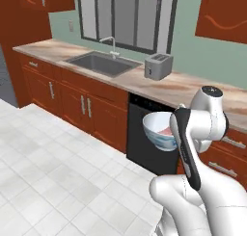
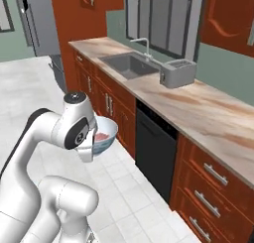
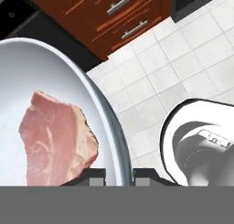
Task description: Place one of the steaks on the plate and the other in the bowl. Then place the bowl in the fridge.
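Note:
The white bowl with its pale blue outside hangs in the air in front of the dishwasher, about level with the counter drawers. A pale pink steak with whitish fat lies flat inside it, and this steak also shows from the right. My gripper is shut on the bowl's rim, one fingertip inside and one outside. The grey fridge stands far off at the end of the cabinets. The plate and the other steak are out of view.
A marble counter runs along the wall with a sink and a toaster. Below it are red cabinets and a black dishwasher. White tiled floor spreads to the left.

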